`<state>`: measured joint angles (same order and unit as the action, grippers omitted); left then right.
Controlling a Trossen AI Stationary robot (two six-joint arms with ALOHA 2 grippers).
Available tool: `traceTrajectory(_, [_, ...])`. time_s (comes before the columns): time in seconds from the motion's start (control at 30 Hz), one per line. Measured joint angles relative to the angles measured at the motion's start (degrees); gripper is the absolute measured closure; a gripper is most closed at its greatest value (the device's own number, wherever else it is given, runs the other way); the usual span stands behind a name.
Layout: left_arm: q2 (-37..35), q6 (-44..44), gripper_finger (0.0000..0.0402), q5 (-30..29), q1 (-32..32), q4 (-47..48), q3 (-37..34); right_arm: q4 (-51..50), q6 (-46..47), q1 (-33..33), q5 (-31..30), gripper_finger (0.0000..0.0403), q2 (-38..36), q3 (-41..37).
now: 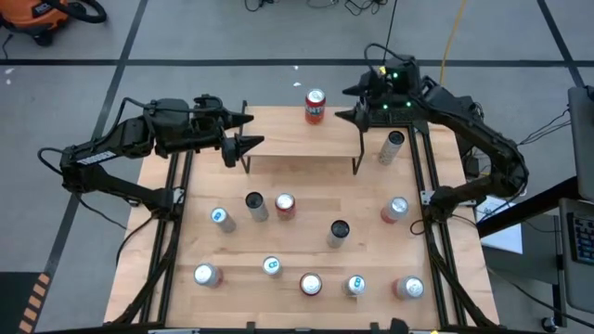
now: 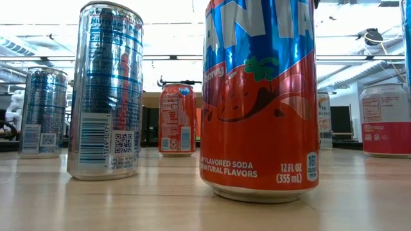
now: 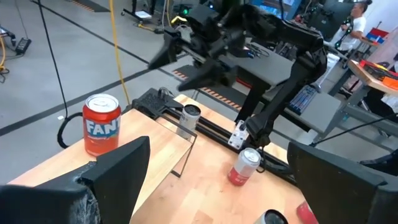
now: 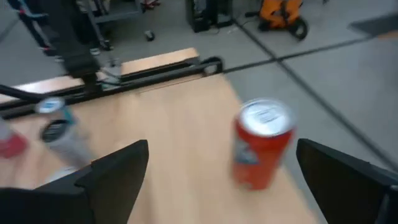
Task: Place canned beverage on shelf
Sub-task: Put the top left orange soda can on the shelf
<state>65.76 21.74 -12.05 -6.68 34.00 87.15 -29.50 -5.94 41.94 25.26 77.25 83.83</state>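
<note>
A red soda can (image 1: 315, 106) stands upright on the shelf (image 1: 302, 148), a light wooden board on thin black legs. My right gripper (image 1: 343, 103) is open and empty, level, just right of the can, which shows between its fingers in the right wrist view (image 4: 261, 149). My left gripper (image 1: 252, 131) is open and empty over the shelf's left end, pointing right. The can shows in the left wrist view (image 3: 101, 123), far from the fingers.
Several more cans stand on the table's near half, among them a red one (image 1: 285, 205), a dark-topped one (image 1: 339, 233) and a silver one (image 1: 393, 147) right of the shelf. Black rails (image 1: 176, 213) run along both sides. Big cans (image 2: 260, 96) fill the low view.
</note>
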Motion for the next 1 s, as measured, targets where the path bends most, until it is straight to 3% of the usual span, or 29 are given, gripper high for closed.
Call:
traceTrajectory(0.23, [0.0,0.3,0.0020,0.0,0.0,0.1,0.0,0.9,3.7,-4.9,-5.9,0.0082,3.9,0.0])
traceTrajectory(0.43, [0.0,1.4,0.0020,0.0,0.0,2.5,0.0,0.5,2.4,-5.3,-9.1,0.0160,10.0,0.0])
traceTrajectory(0.73, [0.0,3.4,0.0020,0.0,0.0,6.4,0.0,1.3,1.8,-5.3,-9.0,0.0297,16.2,0.0])
traceTrajectory(1.0, [0.0,3.4,0.0020,0.0,0.0,6.4,0.0,3.5,2.0,-5.3,-8.9,0.0367,18.8,0.0])
